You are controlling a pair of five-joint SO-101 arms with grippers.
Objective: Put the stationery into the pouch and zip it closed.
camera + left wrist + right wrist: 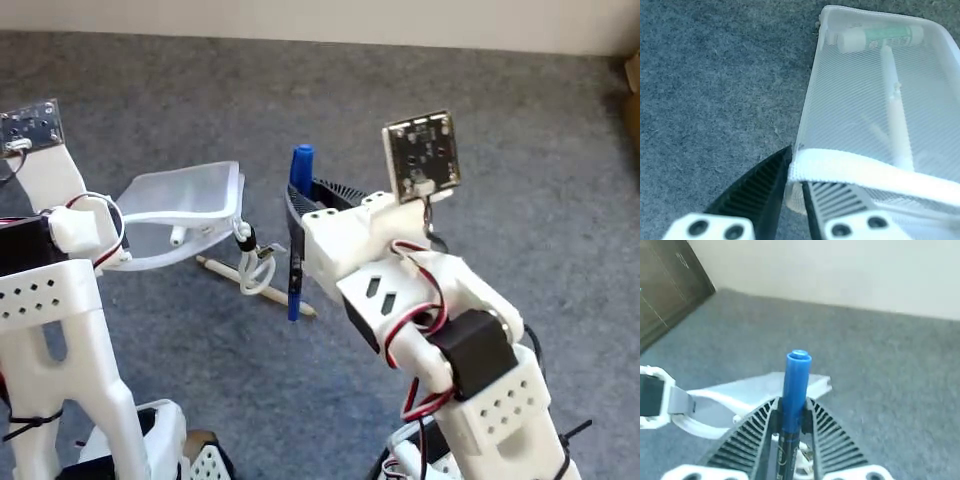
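My left gripper [795,161] is shut on the white rim of a translucent mesh pouch [875,105] and holds it up off the carpet. Inside the pouch lie a white tube with a green label [875,37] and a white pen [896,120]. In the high view the pouch [185,210] hangs at the left, its mouth facing the bottom of the picture, with the zipper pull [250,262] dangling. My right gripper [791,407] is shut on a blue pen [796,377], held upright just right of the pouch [755,390]. The blue pen [297,235] stands over a beige pencil [255,283] lying on the carpet.
Grey carpet [480,100] covers the whole work area, with a pale wall along its far edge. Dark brown furniture [667,285] stands off to one side in the right wrist view. Open carpet lies to the right of the arms.
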